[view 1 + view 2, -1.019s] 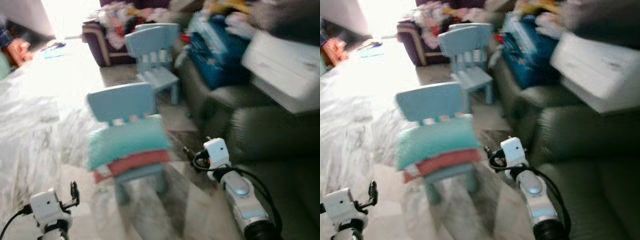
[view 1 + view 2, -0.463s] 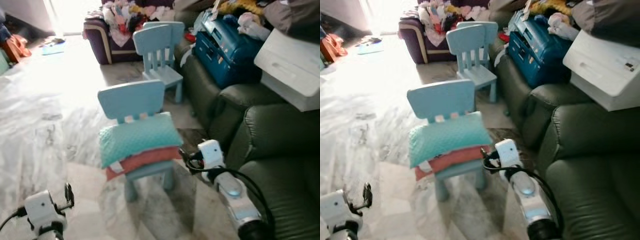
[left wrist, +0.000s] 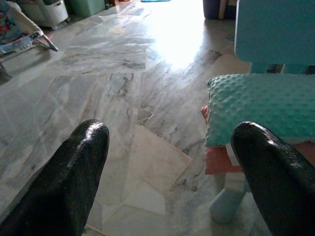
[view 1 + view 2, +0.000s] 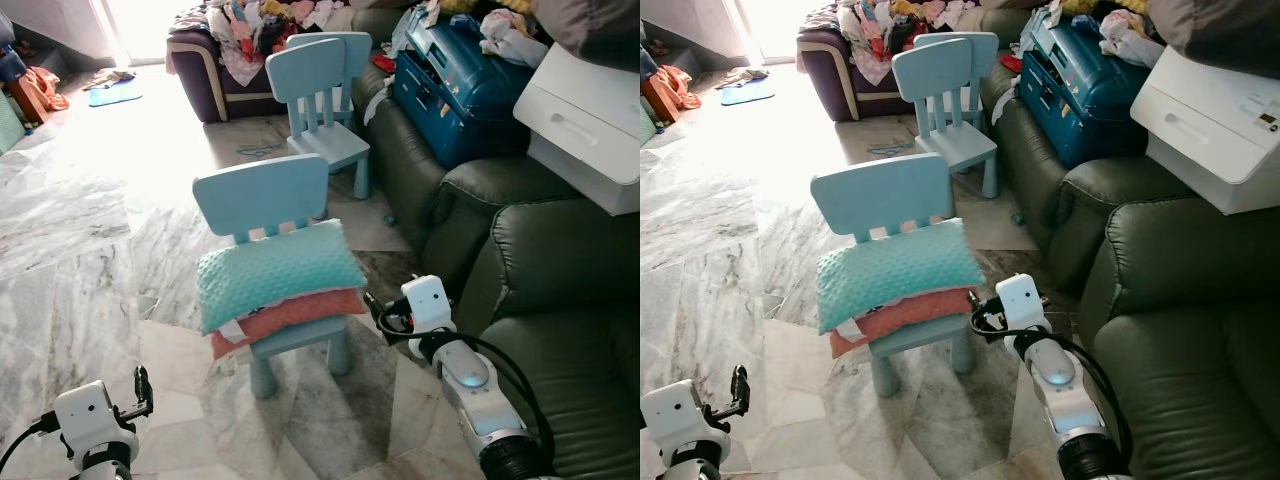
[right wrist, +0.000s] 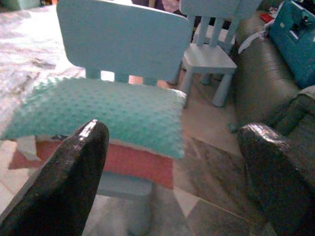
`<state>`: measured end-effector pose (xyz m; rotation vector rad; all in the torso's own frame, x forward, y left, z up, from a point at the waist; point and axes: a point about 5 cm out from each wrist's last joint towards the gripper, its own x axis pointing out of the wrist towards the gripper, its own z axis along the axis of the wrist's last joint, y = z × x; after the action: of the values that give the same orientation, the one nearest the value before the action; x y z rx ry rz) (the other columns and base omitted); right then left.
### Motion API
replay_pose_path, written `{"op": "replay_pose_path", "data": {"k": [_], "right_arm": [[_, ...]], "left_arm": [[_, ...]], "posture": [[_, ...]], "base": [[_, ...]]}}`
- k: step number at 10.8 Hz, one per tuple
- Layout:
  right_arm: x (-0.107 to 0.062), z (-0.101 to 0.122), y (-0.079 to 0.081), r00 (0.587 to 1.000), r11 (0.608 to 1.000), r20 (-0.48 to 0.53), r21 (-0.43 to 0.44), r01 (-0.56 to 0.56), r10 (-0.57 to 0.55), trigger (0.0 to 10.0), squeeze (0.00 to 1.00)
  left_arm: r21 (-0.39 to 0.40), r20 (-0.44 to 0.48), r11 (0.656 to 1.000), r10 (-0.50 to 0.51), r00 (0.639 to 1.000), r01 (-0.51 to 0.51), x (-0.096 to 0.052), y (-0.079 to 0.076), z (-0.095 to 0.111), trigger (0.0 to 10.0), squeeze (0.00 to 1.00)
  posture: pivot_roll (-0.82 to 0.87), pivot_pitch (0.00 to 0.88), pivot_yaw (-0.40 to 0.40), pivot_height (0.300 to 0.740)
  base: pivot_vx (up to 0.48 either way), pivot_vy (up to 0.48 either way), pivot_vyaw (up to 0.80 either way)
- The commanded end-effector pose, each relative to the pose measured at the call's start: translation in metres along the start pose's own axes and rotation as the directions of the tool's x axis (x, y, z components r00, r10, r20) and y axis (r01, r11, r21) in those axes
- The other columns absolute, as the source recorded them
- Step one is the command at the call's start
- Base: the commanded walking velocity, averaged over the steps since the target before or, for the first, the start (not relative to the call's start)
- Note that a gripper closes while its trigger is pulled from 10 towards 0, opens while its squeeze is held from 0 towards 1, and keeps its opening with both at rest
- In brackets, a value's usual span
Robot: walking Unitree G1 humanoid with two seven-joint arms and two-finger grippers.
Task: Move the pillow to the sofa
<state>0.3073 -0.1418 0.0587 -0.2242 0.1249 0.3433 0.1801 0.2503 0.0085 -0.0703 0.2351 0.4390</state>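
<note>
Your robot's body, itemised:
- Right arm point(image 4: 478, 400), lower right of the head views: silver casing with a pale blue oval patch, black ribbed collar, looped black cables, white boxy wrist module point(image 4: 427, 301).
- Left arm, lower left: white boxy module point(image 4: 87, 412), black cable, black bracket.
- Fingers point(image 3: 74, 169), both wrist views: glossy black, rounded.

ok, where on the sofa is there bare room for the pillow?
Free: the near sofa seat below the white printer, beside the right claw. Crowded: the far cushions, under the blue suitcase and clothes. The teal pillow sits on the blue chair.
</note>
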Motion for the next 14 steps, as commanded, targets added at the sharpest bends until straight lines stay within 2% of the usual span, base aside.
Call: {"op": "replay_pose_path", "data": {"k": [1, 14], "right_arm": [[0.0016, 0.0017, 0.0002, 1.0, 1.0, -0.006, -0.011, -0.003, 0.002, 10.0, 0.0], [0.0016, 0.0017, 0.0002, 1.0, 1.0, -0.006, -0.011, -0.003, 0.002, 10.0, 0.0]], "left_arm": [[0.016, -0.007, 1.0, 0.007, 1.0, -0.007, -0.0009, 0.0013, -0.0023, 10.0, 0.0], [0.016, -0.007, 1.0, 0.007, 1.0, -0.007, -0.0009, 0.0013, -0.0023, 10.0, 0.0]], "posture": [[-0.15, 0.069, 0.036, 0.74], [-0.15, 0.069, 0.036, 0.74]], "base": [[0.0, 0.0, 0.0], [0.0, 0.0, 0.0]]}}
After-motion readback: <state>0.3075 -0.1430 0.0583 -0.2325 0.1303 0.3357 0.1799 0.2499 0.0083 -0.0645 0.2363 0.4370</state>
